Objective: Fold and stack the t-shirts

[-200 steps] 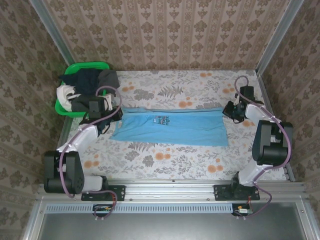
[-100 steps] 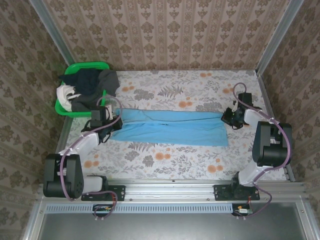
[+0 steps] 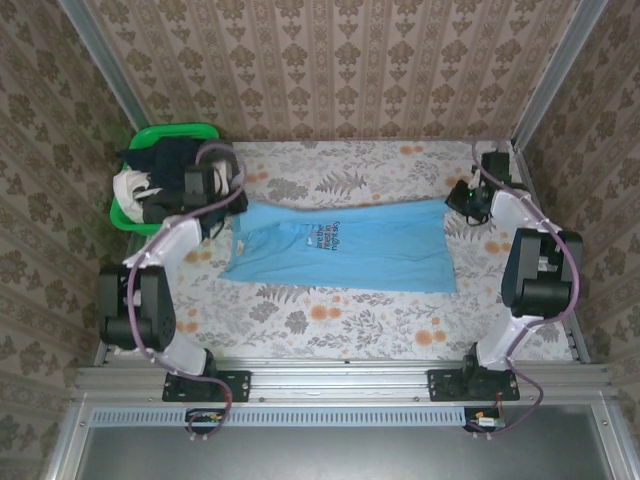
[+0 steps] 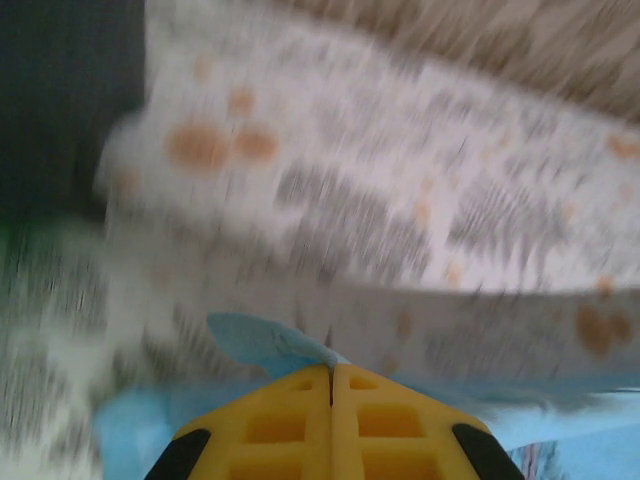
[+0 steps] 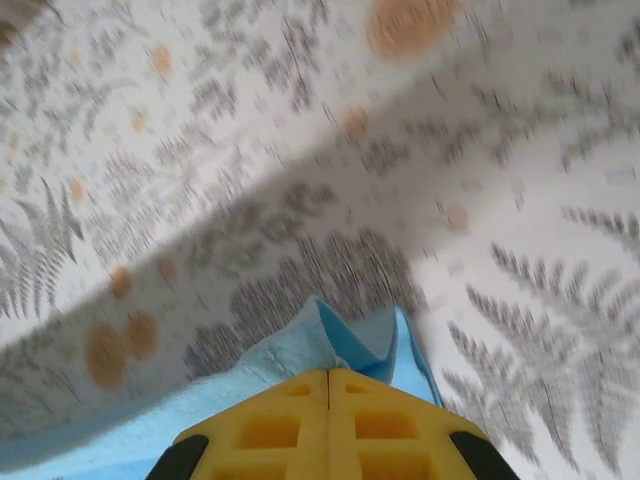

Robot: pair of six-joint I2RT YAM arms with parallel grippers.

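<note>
A table [image 3: 330, 310] covered in a floral cloth is enclosed on three sides by patterned wallpaper [image 3: 330, 60]. A green basket [image 3: 175, 131] is set at the far left corner, and dark and white garments [image 3: 170, 175] are heaped in it, spilling over its rim.

A light blue t-shirt [image 3: 380, 255] is spread lengthwise across the middle of the table, with its lettering [image 3: 324, 240] facing up, left of centre. Its near edge is laid on the cloth, and its far edge is drawn out between the two grippers.

The left gripper [image 3: 232, 207] is placed at the far left corner of the shirt, just beside the basket. In the left wrist view its yellow fingers [image 4: 280, 430] are pressed together, and a fold of blue fabric [image 4: 262, 342] is pinched at the tips of the left gripper [image 4: 331, 372]. That view is heavily blurred.

The right gripper [image 3: 452, 199] is placed at the far right corner. From its own wrist camera the right gripper [image 5: 329, 374] is seen fully closed, with a peak of blue cloth [image 5: 345, 342] clamped between the tips.
</note>
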